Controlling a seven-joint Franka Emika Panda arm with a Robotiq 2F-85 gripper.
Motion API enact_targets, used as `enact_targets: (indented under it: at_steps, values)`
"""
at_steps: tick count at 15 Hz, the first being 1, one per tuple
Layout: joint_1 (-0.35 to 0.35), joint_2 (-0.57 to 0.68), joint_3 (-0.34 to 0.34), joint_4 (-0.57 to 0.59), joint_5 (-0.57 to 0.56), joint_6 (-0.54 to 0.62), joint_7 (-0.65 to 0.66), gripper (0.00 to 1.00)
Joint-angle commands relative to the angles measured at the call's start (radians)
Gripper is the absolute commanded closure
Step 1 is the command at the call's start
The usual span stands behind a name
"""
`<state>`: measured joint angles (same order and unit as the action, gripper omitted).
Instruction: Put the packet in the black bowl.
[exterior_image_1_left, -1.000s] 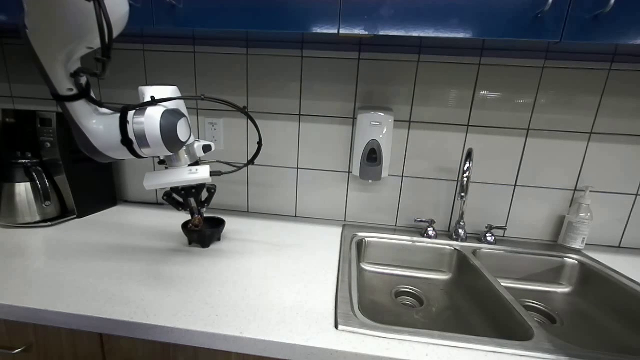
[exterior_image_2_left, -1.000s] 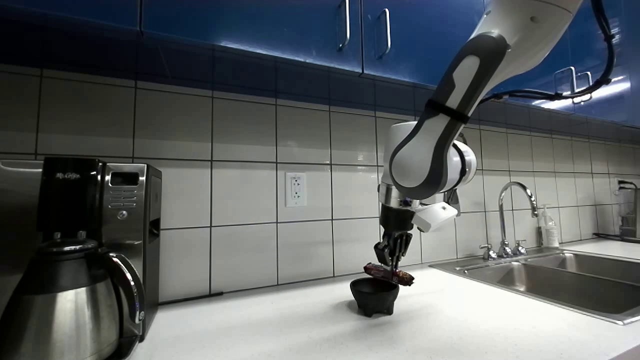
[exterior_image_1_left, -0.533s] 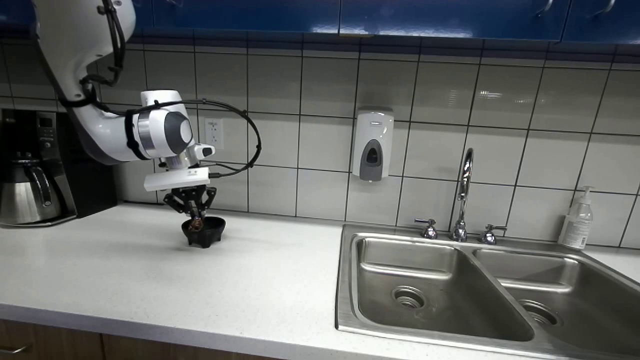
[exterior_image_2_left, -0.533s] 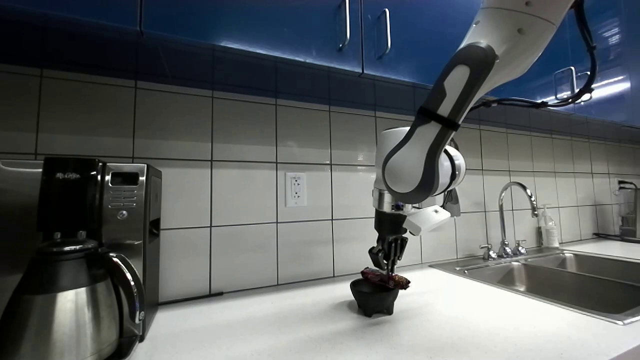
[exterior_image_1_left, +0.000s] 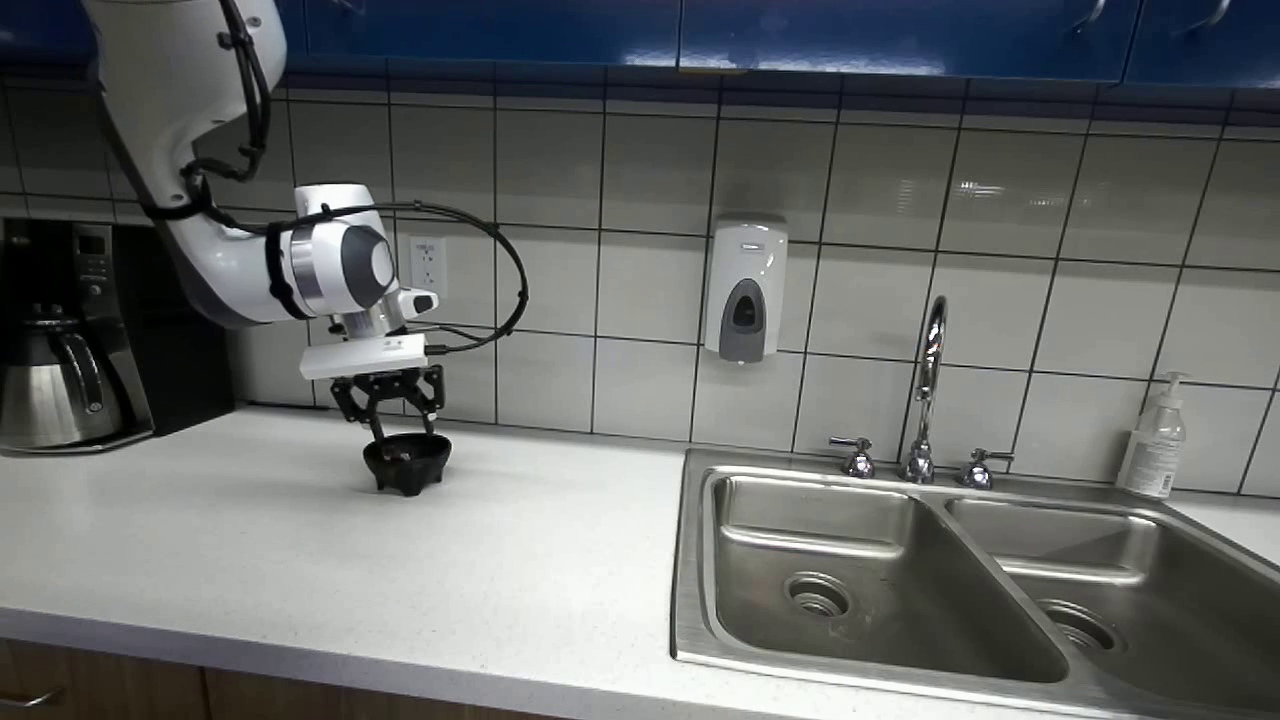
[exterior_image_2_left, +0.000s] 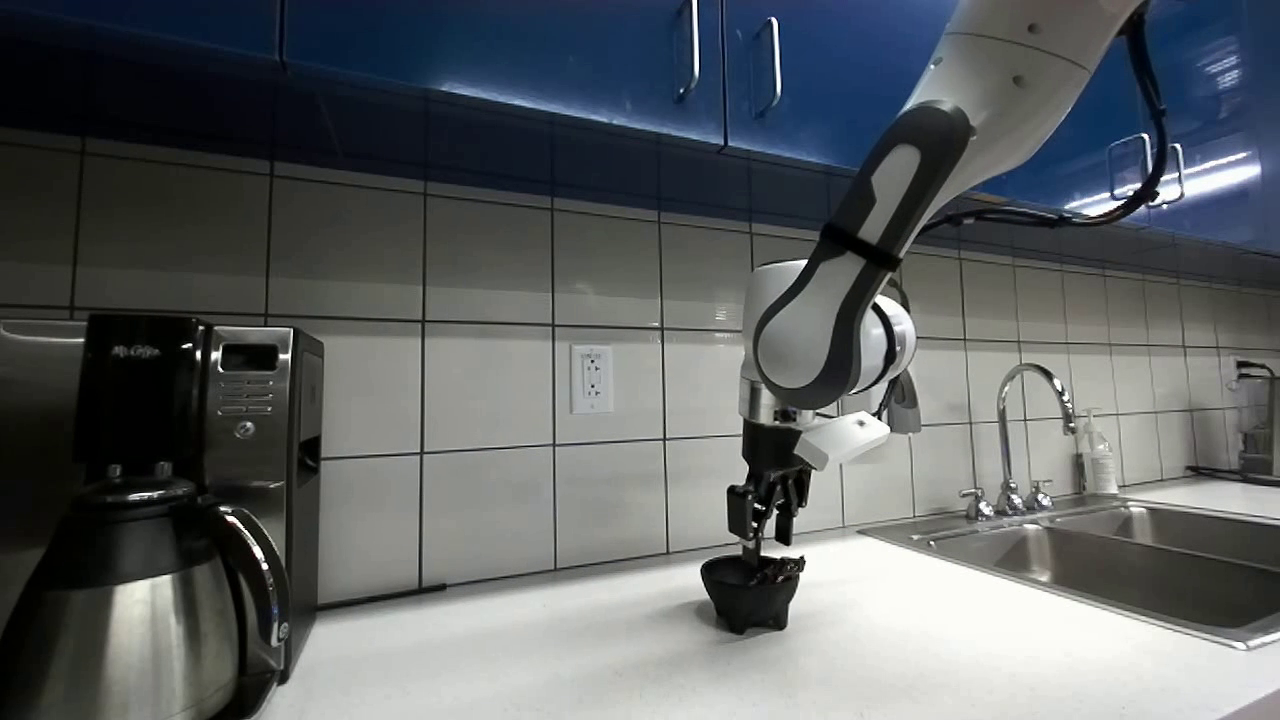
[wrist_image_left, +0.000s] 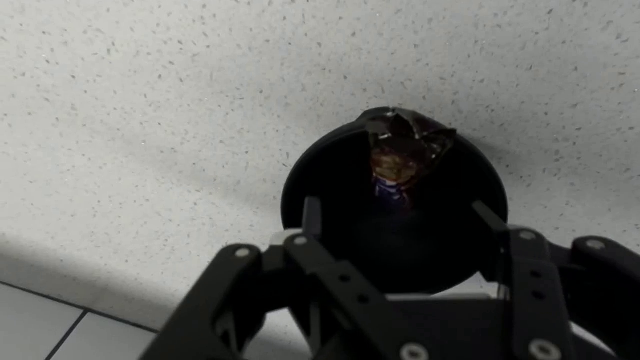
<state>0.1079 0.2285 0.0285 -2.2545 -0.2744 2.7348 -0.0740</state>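
Low over the round black bowl (exterior_image_2_left: 750, 606) my gripper (wrist_image_left: 395, 202) stands open, its fingers spread apart with nothing gripped between them. The packet (wrist_image_left: 400, 159), dark red-brown with a bluish part, lies within the bowl. One crumpled dark end rests on the rim, and the other fades into the dark inside. In an exterior view that end of the packet (exterior_image_2_left: 785, 569) sticks up slightly above the edge. The bowl (exterior_image_1_left: 410, 468) stands upright on its short feet on the counter, and the fingertips reach down to about its rim.
A coffee maker (exterior_image_2_left: 265, 480) with a steel carafe (exterior_image_2_left: 150, 600) stands on the counter beside the wall. A double sink (exterior_image_1_left: 690, 560) with a faucet (exterior_image_1_left: 930, 370) is set into the same counter (exterior_image_1_left: 500, 580). The tiled wall runs close behind the bowl.
The packet has come down from above the rim into the bowl. My gripper has gone from shut on it to open, and the arm has sunk a little.
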Motion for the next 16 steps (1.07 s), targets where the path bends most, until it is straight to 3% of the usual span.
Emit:
enact_targets:
  at_steps: [1,10,16]
  values:
    - [0.006,0.021,-0.011,0.038,-0.016,-0.026,0.027,0.01]
    - [-0.011,-0.076,-0.013,-0.084,-0.002,0.022,0.01,0.0]
    - [-0.035,-0.233,-0.007,-0.265,0.019,0.059,-0.024,0.0]
